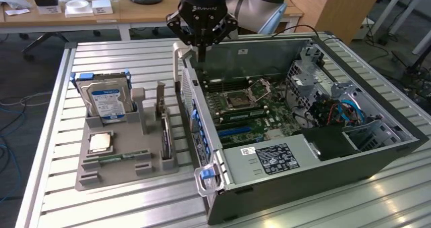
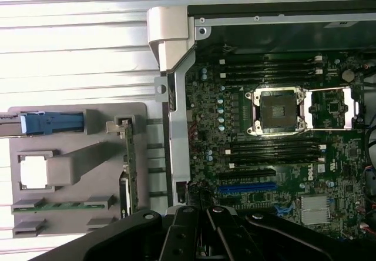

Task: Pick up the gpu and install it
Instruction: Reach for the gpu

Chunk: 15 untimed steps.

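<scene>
Above the open computer case's [image 1: 377, 162] edge, the fingers [image 1: 200, 53] are closed and empty — the gpu [image 1: 165, 137] stands on edge in the grey holder [image 1: 121, 175], well apart.

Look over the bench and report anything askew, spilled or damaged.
Nothing looks spilled or broken. The gpu stands on edge in the gray holder, while the shut claw hangs empty over the computer case. Only oddity: the CPU socket has its retaining frame flipped open.
</scene>
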Motion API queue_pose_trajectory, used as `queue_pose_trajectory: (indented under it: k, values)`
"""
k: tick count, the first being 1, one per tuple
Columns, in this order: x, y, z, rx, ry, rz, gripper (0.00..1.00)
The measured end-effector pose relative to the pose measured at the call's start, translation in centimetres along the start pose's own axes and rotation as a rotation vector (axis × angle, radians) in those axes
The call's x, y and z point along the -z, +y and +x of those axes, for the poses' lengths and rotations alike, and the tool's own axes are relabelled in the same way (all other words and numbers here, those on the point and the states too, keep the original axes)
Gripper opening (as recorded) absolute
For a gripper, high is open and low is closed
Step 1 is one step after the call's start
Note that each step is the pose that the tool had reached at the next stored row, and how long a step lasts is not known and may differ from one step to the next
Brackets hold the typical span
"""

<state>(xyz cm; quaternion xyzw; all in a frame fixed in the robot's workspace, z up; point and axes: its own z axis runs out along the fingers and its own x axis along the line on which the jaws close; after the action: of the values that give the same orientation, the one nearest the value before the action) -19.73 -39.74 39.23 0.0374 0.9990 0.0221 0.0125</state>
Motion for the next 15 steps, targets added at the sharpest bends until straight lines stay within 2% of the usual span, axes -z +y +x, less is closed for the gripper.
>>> queue_pose_trajectory:
  k: [8, 15]
  values:
    - [0.01, -0.03, 0.5, 0.000, 0.0000, 0.0000, 0.14]
    - [0.02, -0.13, 1.8, 0.000, 0.0000, 0.0000, 0.14]
